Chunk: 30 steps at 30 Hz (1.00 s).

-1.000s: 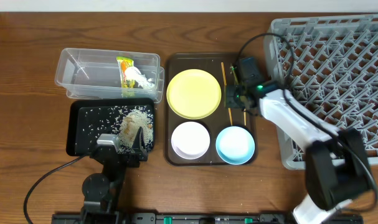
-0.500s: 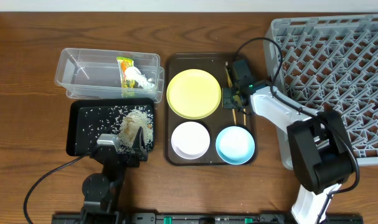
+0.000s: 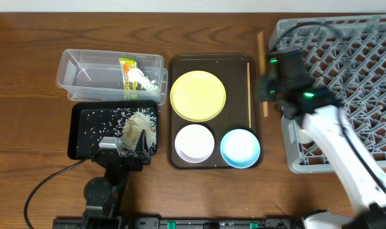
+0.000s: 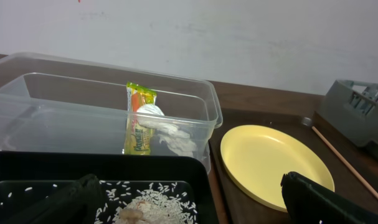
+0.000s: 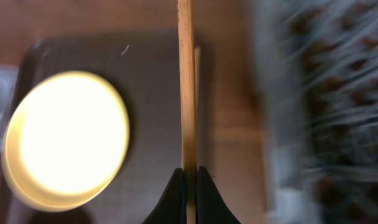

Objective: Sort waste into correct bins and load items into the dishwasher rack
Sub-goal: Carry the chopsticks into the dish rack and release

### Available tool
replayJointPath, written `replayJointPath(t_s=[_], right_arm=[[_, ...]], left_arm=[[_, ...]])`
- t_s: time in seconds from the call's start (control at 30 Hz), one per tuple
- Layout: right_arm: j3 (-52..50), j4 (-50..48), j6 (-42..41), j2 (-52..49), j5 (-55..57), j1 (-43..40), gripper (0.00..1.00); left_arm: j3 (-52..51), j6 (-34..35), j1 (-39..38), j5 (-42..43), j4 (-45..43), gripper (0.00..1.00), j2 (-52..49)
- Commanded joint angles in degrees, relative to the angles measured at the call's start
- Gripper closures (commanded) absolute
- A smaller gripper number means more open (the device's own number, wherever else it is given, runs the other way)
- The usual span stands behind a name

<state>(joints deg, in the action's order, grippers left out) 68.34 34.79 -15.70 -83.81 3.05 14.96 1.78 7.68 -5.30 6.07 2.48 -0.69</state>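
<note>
My right gripper [image 3: 265, 88] is shut on a thin wooden chopstick [image 3: 261, 51] and holds it in the air between the brown tray and the grey dishwasher rack [image 3: 345, 76]; the right wrist view shows the chopstick [image 5: 186, 81] pinched between the fingertips. The second chopstick [image 3: 248, 95] lies on the brown tray beside the pale-yellow plate [image 3: 198, 95]. The white bowl [image 3: 194, 142] and light-blue bowl [image 3: 240, 147] sit in front. My left gripper [image 3: 124, 145] is open over the black tray [image 3: 84, 121] of rice [image 3: 138, 127]. The wrapper [image 3: 127, 71] and tissue [image 3: 144, 81] lie in the clear tub [image 3: 91, 67].
The dark brown serving tray [image 3: 180, 63] holds the plate, both bowls and one chopstick. The rack fills the right side, blurred in the right wrist view [image 5: 326, 93]. The left wrist view shows the tub [image 4: 64, 106], plate [image 4: 273, 162] and rack corner [image 4: 363, 109].
My right gripper has lifted one chopstick off the brown tray and carried it right and up toward the rack. The other chopstick now lies straight on the tray. The left arm has not moved.
</note>
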Motion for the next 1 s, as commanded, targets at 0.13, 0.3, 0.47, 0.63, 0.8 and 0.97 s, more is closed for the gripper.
replayJointPath(t_s=[0.13,0.3,0.47,0.63,0.8,0.97], right_arm=[[0.2,-4.7,9.3,-1.1,2.4,-10.8,0.99],[0.2,-9.3,16.3,-6.6,2.5,-12.4,0.99],[0.2,-12.1,20.6,-12.3,3.0,-12.3,0.98],[0.3,-10.2,15.1,-9.7,2.5,-10.1,0.51],[0.2,-4.2,8.7,-3.8,-9.3,-4.3,0.49],[-0.3,-0.6,3.3,-5.9,-6.6,4.4,0.49]], left_arm=[[-1.6,0.3,0.3,1.0,0.7,0.05,0.5],[-1.6,0.3,0.3,1.0,0.7,0.05,0.5],[-1.6,0.3,0.3,1.0,0.7,0.05,0.5],[-1.6,0.3,0.3,1.0,0.7,0.05,0.5],[-1.6,0.3,0.3,1.0,0.7,0.05,0.4],[-1.6,0.3,0.3,1.0,0.7,0.05,0.5]])
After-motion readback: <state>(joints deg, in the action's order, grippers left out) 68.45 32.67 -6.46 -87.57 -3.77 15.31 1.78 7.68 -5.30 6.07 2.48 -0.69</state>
